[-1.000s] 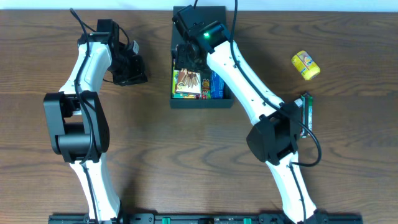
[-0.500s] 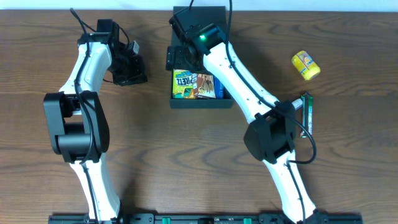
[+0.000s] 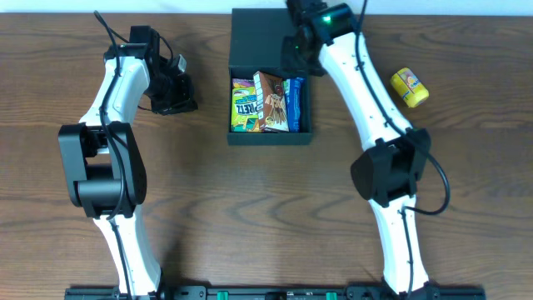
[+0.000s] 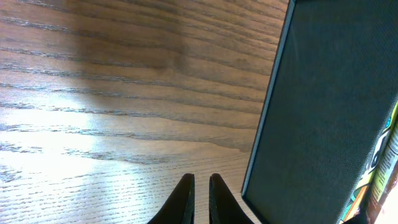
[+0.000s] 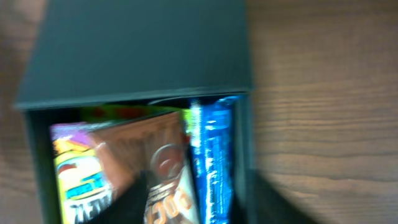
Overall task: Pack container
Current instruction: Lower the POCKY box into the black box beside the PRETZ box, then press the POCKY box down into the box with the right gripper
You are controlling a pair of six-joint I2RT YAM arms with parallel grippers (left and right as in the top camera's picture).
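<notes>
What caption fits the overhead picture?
Dark teal-black square cardboard box, lid open, holding colourful snack packets; a yellow packet lies outside on wooden table.

Right tool (image 3: 294, 48) out of container (image 3: 271, 138)

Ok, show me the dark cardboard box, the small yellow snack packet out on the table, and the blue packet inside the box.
Dark square cardboard box (image 3: 258, 42), overhead view, on its open flap lid.
Small yellow snack packet (image 3: 409, 87), overhead view, on its middle.
Blue packet (image 3: 293, 104), overhead view, on its visible strip.
</notes>
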